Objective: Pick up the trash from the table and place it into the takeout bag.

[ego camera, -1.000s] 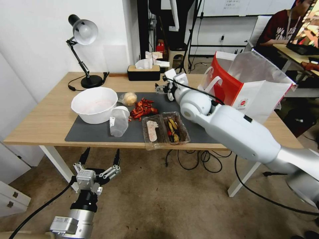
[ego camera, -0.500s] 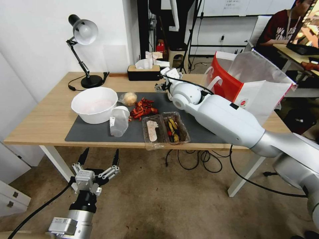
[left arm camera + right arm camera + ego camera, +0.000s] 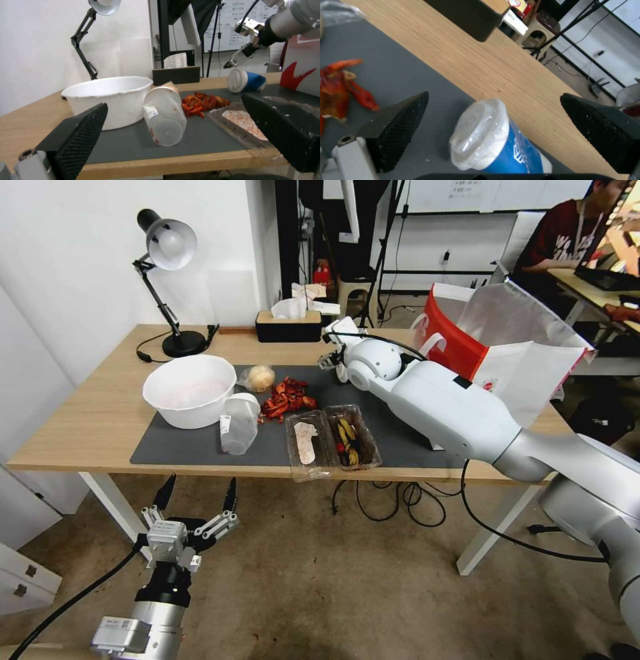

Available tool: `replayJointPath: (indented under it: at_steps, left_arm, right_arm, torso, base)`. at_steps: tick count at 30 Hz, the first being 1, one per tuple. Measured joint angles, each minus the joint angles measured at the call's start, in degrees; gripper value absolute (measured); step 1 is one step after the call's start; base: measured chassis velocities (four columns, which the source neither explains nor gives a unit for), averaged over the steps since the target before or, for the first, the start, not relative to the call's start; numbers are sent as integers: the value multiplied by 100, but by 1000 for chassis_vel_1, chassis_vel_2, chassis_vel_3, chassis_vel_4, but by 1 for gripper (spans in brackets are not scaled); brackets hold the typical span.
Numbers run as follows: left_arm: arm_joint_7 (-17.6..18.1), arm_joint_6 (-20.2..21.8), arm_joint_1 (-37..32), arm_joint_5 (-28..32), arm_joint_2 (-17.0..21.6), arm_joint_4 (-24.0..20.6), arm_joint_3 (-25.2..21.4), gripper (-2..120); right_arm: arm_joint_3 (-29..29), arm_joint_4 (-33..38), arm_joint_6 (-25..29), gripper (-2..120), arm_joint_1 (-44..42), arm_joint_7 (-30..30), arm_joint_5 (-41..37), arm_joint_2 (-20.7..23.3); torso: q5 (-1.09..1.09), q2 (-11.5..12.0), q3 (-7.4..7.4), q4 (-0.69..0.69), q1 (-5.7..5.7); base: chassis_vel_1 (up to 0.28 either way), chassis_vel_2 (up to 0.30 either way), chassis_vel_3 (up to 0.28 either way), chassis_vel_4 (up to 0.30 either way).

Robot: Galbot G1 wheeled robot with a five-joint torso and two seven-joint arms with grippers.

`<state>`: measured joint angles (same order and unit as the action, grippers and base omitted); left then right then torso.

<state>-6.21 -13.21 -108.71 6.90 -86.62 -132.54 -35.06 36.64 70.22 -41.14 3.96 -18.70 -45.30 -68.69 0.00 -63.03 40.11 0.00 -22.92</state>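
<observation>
On the grey mat of the table, a blue-and-white cup lies on its side. My right gripper hovers open just over it, lid between its fingers, touching nothing; this gripper sits mid-table. Other trash rests on the mat: a white bowl, a tipped clear plastic cup, a wrapped yellowish ball, red shells and clear trays. The takeout bag stands open at the right. My left gripper is held open in front of the table's front edge.
A desk lamp and a black tissue box stand along the table's far edge. Cables hang under the table. The right arm stretches across the mat's right part, in front of the bag.
The right arm has reached farther over the table, its wrist joint sliding toward the far side, while the gripper stays over the cup. The left arm has barely moved.
</observation>
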Motion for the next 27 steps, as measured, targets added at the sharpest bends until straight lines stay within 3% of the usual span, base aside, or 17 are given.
replayJointPath:
  at_steps: [27]
  left_arm:
    - [5,1,16,14,60,43,41,100]
  right_arm:
    - [258,-222,73,100,-98,919,587,404]
  torso:
    - [-1,0,0,0,0]
  base:
    - [0,0,0,0]
